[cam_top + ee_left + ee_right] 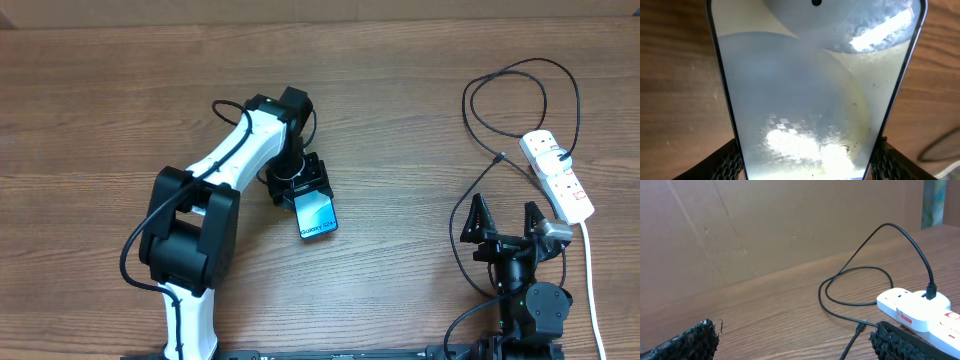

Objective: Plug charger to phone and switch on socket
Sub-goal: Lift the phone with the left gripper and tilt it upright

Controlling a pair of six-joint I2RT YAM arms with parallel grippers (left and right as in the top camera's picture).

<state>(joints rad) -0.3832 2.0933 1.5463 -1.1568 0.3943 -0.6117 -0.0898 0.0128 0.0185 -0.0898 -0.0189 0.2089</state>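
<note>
The phone (317,214) hangs tilted just left of the table's middle, its light screen up and the "Galaxy S24" text at its near end. My left gripper (300,190) is shut on its far end. In the left wrist view the phone (810,85) fills the frame, and the dark fingers (730,162) press its two long edges. The white socket (556,175) lies at the right, with the charger's black plug (566,155) in it. The charger cable (520,68) loops behind it; its connector tip (499,157) rests loose on the table. My right gripper (507,222) is open and empty, near the tip (860,327) and the socket (910,311).
The socket's thick white cord (590,280) runs toward the front edge at the right. A brown cardboard wall (765,225) stands behind the table. A thin black cable (458,235) curves beside the right arm's base.
</note>
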